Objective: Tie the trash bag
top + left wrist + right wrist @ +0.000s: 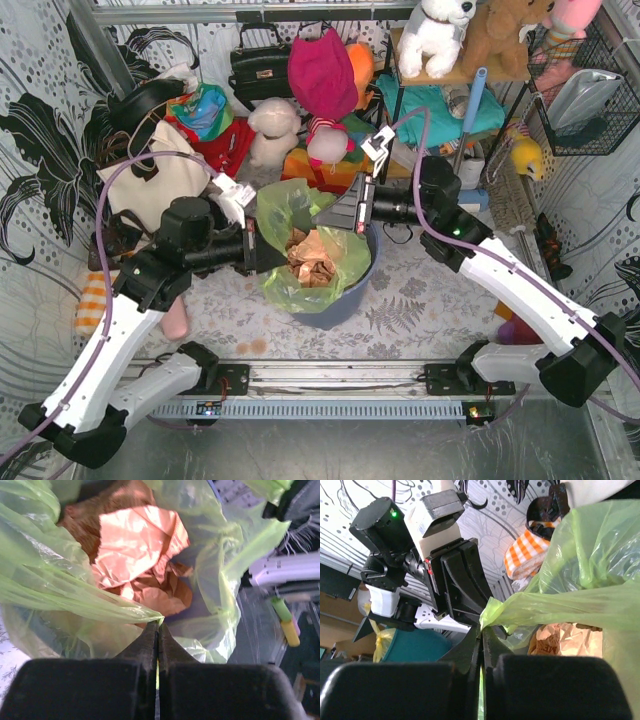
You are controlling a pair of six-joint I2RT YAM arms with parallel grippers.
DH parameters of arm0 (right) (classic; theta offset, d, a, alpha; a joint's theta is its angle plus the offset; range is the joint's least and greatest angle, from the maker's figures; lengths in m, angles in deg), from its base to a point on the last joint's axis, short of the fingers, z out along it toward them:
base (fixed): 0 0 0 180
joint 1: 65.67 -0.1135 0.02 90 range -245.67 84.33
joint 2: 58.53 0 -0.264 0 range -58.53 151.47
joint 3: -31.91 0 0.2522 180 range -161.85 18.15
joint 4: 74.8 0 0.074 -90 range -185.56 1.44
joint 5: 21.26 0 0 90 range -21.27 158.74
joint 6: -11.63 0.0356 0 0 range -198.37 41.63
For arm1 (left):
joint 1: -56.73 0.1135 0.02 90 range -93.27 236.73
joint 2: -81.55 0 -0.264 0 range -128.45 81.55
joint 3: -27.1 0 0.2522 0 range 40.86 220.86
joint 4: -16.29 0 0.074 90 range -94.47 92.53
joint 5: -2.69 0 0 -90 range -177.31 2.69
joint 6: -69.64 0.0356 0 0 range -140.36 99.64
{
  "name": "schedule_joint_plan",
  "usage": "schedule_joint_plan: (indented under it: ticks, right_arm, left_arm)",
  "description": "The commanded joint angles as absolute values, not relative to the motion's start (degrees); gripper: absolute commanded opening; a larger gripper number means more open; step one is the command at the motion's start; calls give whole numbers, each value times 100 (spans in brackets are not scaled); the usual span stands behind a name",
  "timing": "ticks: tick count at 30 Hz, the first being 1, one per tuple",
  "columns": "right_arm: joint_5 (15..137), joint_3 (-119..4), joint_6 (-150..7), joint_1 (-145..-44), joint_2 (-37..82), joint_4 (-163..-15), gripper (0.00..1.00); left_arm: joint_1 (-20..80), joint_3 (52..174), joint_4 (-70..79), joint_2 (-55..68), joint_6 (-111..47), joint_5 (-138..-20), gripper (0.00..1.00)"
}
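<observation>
The trash bag [288, 207] is thin light-green plastic lining a blue-grey round bin [350, 296] at the table's middle, with tan crumpled scraps [312, 258] inside. My left gripper [262, 250] is shut on the bag's left rim. In the left wrist view the jaws [158, 626] pinch a stretched green fold [75, 600] in front of the scraps [135, 545]. My right gripper [347, 214] is shut on the far right rim. In the right wrist view it [482, 628] pinches a taut green strip [555, 607]. The bag's mouth is pulled open between both grippers.
A cream tote bag [160, 175] stands at the back left, and a black handbag [260, 65] and plush toys [320, 80] are behind the bin. A wire basket [590, 95] hangs at the right. An orange checked cloth [93, 300] lies at the left.
</observation>
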State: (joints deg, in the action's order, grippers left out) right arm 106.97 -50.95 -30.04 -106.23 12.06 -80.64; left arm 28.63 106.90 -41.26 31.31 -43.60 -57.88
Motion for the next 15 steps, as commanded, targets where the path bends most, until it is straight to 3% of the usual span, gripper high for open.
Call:
schedule_joint_plan:
  ticks: [1,8,15]
  right_arm:
    - [10907,-4817,-3277,-10821,1099,-8177,0]
    - [10621,-4589,-3301,-10891,737,-8399,0]
    - [9974,-5154,-3340,-10889,766,-8236,0]
  left_arm:
    - [2878,10442,-4038,3352,-3731,-4604,0]
    - [2878,10477,-3719,3552,-3456,-3885,0]
    - [2878,11096,-2859,3247,-3945,-4267,0]
